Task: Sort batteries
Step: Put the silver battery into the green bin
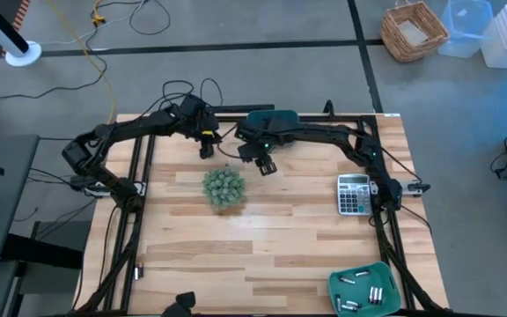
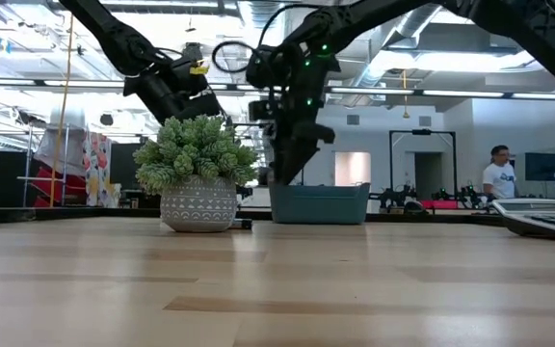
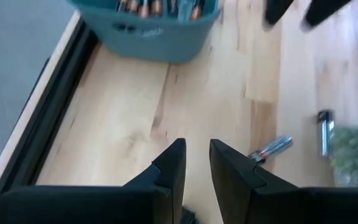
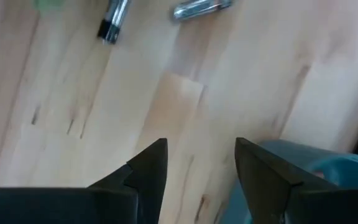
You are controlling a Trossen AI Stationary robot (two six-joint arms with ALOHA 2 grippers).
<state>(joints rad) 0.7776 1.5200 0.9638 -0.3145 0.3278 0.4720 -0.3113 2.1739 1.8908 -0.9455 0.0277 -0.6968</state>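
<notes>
Two batteries lie loose on the desk just beyond the plant, near the far bin, and more rest in the near-right bin. The right pincer hangs over the desk beside the far bin, fingers apart and empty. The left pincer hovers just left of it, fingers nearly together, holding something small.

A plant stands near the middle of the worktop. Behind it, at the far edge, sits a bin holding batteries. Two loose batteries lie on the worktop between plant and bin. A calculator lies to the right. A second bin with batteries sits at the near right corner.
</notes>
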